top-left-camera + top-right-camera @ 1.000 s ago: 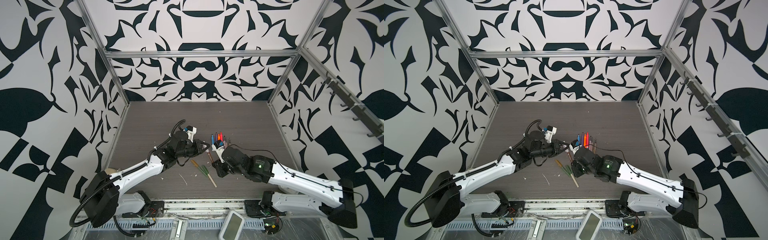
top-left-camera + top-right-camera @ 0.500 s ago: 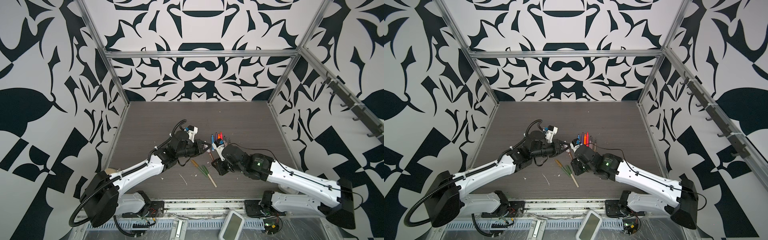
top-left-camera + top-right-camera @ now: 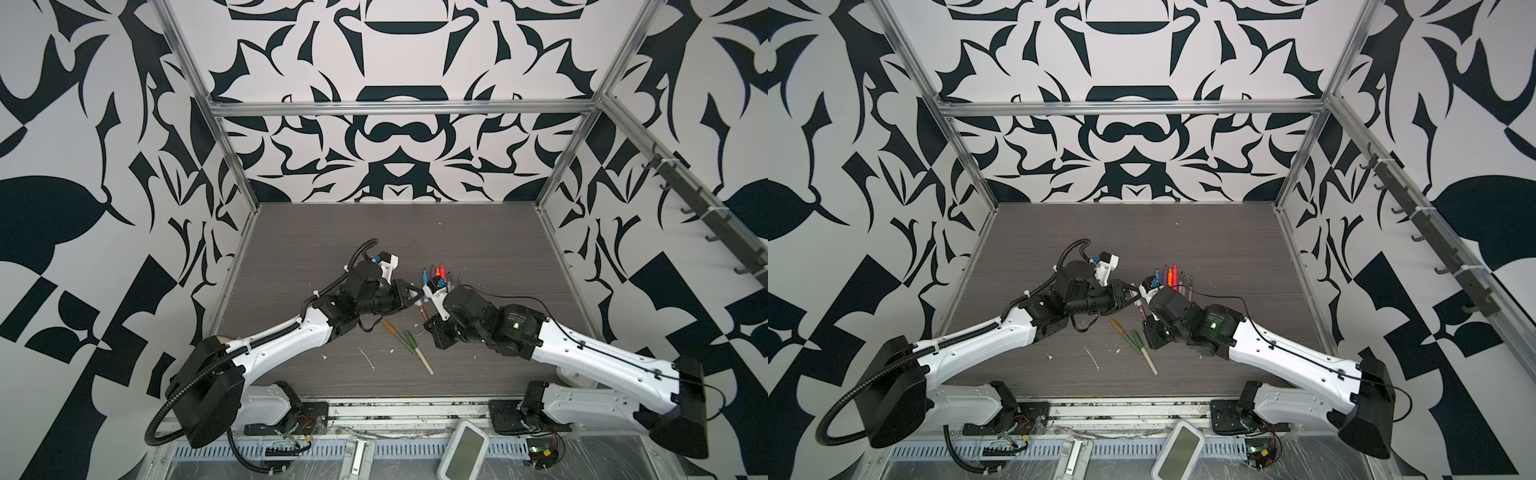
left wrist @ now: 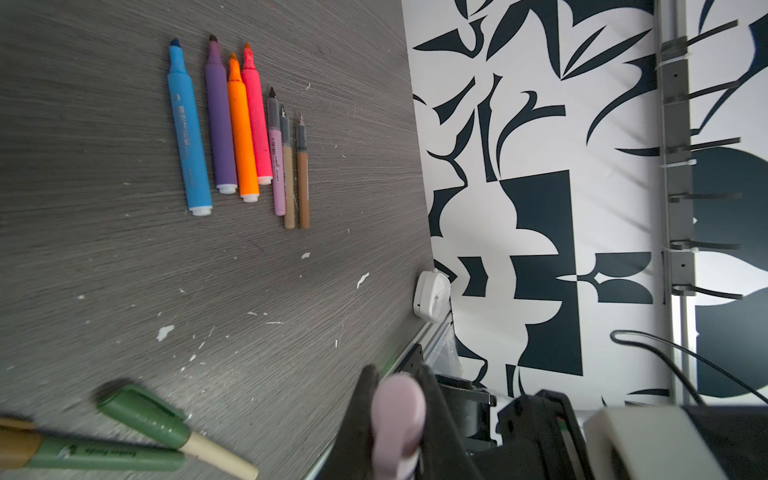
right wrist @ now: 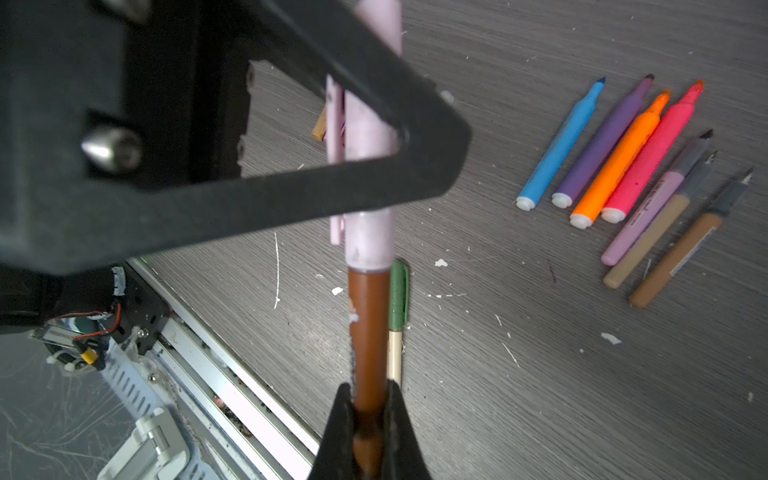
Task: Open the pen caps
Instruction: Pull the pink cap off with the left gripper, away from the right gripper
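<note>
A pen with a brown body and a pale pink cap hangs between my two grippers above the table. My left gripper is shut on the pink cap. On the brown body, my right gripper is shut. The cap's rim sits against the body. Green-capped pens lie on the table below, one green cap directly under the held pen.
A row of several uncapped markers, blue to brown, lies just behind the grippers. White scraps dot the table. A white timer stands at the table's right edge.
My right arm has shifted slightly left and toward the back, closer to the left gripper. The left arm has barely moved and keeps the pink cap.
</note>
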{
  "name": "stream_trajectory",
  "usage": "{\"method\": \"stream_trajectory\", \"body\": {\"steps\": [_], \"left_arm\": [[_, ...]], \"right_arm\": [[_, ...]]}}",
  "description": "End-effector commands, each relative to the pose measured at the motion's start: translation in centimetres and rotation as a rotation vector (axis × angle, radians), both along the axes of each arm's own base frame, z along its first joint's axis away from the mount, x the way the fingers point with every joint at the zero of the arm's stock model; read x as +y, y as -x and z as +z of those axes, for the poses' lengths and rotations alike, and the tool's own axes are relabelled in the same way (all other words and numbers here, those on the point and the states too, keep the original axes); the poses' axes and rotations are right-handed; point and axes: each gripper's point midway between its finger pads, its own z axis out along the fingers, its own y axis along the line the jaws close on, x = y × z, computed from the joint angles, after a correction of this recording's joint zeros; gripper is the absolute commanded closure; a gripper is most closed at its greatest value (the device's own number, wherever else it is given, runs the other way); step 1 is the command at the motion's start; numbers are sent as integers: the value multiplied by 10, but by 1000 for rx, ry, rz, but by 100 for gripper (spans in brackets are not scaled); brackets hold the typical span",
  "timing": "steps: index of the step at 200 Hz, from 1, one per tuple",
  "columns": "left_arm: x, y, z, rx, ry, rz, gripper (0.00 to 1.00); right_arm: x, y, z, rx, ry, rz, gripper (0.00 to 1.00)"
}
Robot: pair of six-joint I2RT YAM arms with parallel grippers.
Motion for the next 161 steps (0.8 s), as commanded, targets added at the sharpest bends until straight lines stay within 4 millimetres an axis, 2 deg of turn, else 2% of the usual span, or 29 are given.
{"method": "stream_trajectory", "body": {"steps": [1,18,31,39,53,78,87,98,139,161], "left_arm": [[22,-37,21,-99,-88,36,100],[68,-84,28,-119,-179,140,100],[102,-115,30,-101,-148,237,100],[113,-127,32,-85,-88,268,100],[116,-135,30,-63,-35,274,100],[114,-129,11,-25,-49,251,100],[118,-122,-3,1,-89,247,100],[129,-114,-22,27,-178,256,100],[184,-69,-110,205,-606,244,100],[202,-55,-141,263,-730,233,100]], "right_arm": [[-5,2,-2,20,-37,-40,100],[-13,8,-17,54,-50,-69,100],[-16,14,-27,89,-75,-88,100],[-18,17,-31,102,-86,-96,100],[-23,21,-36,115,-99,-111,100],[-34,22,-35,103,-94,-136,100],[-38,20,-33,81,-79,-142,100],[-44,17,-30,57,-60,-154,100],[-56,6,-27,19,-1,-167,100],[-59,0,-27,20,0,-177,100]]}}
